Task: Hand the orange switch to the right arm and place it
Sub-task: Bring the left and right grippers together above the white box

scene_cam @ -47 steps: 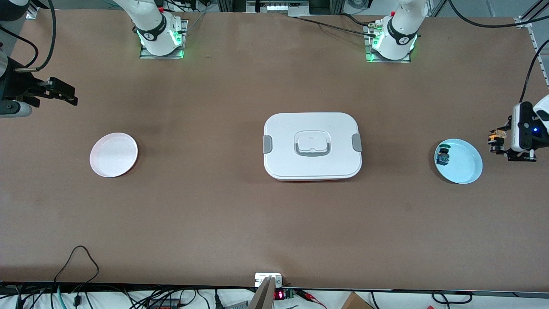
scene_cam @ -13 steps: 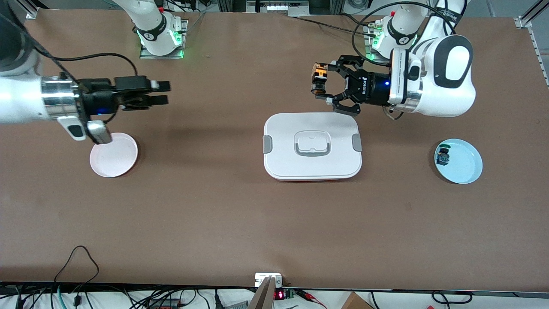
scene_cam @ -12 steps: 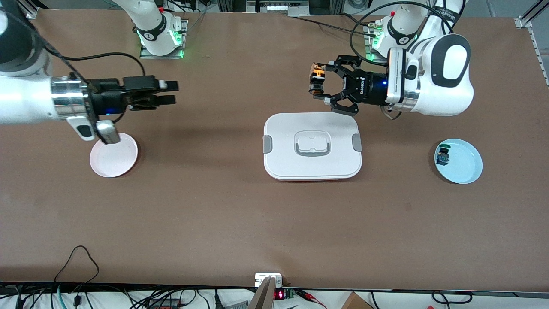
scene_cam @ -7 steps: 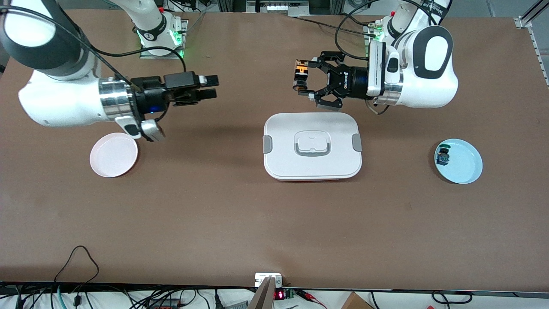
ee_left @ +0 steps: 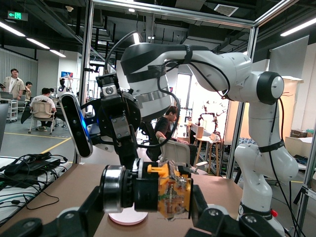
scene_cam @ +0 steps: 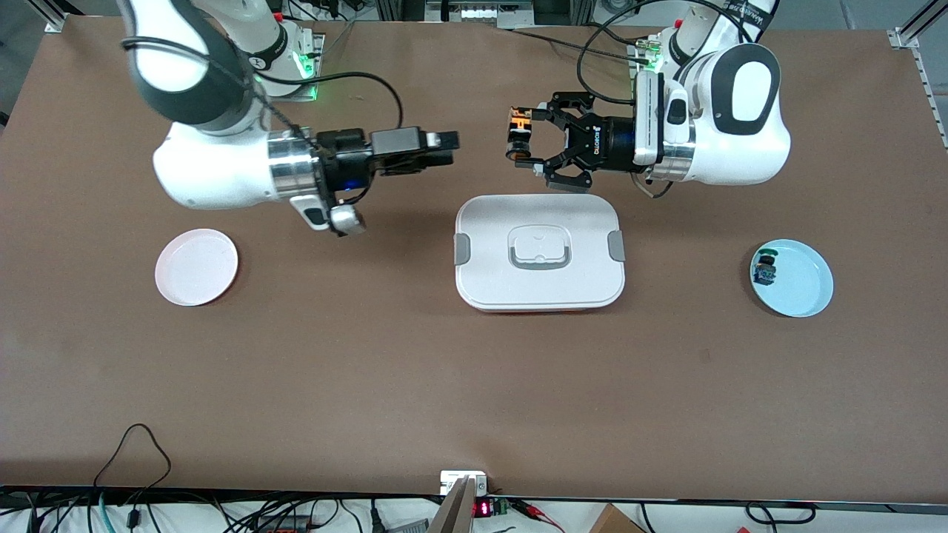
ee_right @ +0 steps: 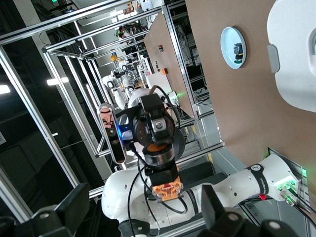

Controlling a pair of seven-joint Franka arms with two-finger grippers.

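Front view. Left hand point(scene_cam: 514, 141): clamped on the orange switch point(scene_cam: 518, 132), aloft over bare tabletop point(scene_cam: 474, 385) between the arm bases and the white lidded box point(scene_cam: 540, 252). Right hand point(scene_cam: 444, 145): fingers apart and empty, facing the switch with a clear gap between them. Pink plate point(scene_cam: 196, 266): bare, toward the right arm's end. Blue plate point(scene_cam: 800, 285): toward the left arm's end, carrying a green-capped switch point(scene_cam: 766, 269).

Left wrist view. Orange switch point(ee_left: 165, 190): crosswise between the fingers, orange part and brassy terminals showing. Right arm directly ahead; pink plate point(ee_left: 127, 217) low in the distance.

Right wrist view. Orange switch point(ee_right: 159, 159): cap toward the camera, pinched by the left hand point(ee_right: 160, 163). Own fingertips point(ee_right: 71, 202) spread wide.

Progress: pickup and carry to the meeting point look done. Handover not yet made; placing remains, probably on the pink plate, though nothing shown confirms that.
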